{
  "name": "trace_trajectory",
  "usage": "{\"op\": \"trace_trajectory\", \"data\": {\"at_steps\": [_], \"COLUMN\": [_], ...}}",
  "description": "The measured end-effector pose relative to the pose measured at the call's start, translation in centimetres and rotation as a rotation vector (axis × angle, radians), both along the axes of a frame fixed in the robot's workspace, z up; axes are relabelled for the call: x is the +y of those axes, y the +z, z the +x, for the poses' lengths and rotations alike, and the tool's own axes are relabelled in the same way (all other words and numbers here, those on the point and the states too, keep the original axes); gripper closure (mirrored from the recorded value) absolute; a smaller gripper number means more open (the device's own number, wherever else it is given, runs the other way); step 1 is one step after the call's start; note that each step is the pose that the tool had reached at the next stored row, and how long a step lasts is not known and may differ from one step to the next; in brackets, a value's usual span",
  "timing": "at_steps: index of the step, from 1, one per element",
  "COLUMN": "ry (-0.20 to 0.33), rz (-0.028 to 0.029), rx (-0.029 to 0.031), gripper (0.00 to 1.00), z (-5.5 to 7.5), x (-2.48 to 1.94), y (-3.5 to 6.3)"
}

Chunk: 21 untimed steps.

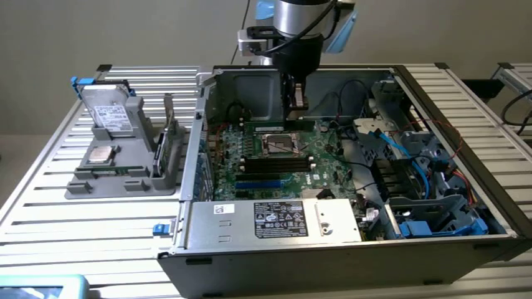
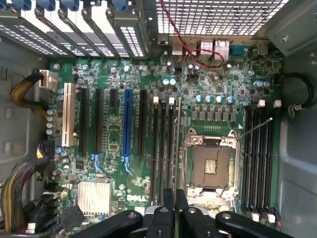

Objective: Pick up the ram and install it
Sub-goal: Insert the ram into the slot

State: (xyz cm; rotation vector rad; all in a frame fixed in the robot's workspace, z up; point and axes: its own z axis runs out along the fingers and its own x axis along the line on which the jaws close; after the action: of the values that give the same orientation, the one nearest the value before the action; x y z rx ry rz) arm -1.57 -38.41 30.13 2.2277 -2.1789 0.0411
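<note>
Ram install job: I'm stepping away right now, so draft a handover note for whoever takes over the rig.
Gripper: over the motherboard inside the open case, beside the processor socket. The jaws are together, with the ram held between them.
Ram: held in the gripper, over the motherboard inside the case.
Done: the ram is picked up.
Left: the install into a memory slot.
</note>
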Motion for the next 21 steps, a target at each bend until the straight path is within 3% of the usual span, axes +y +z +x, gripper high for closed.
{"op": "trace_trajectory", "data": {"at_steps": [7,13,18,21], "ry": [-0.003,-0.004,-0.005,-0.005], "rz": [-0.0028,-0.0139,-0.0271,-0.0301], "rx": [-0.0014,-0.0045,-0.0054,-0.0057], "gripper": [0.87,0.87,0.87,0.87], "z": [0.0,0.0,0.0,0.0], "x": [-0.01,-0.03,-0.10,-0.17], "y": [-1.14,-1.70,-2.00,-2.36]}}
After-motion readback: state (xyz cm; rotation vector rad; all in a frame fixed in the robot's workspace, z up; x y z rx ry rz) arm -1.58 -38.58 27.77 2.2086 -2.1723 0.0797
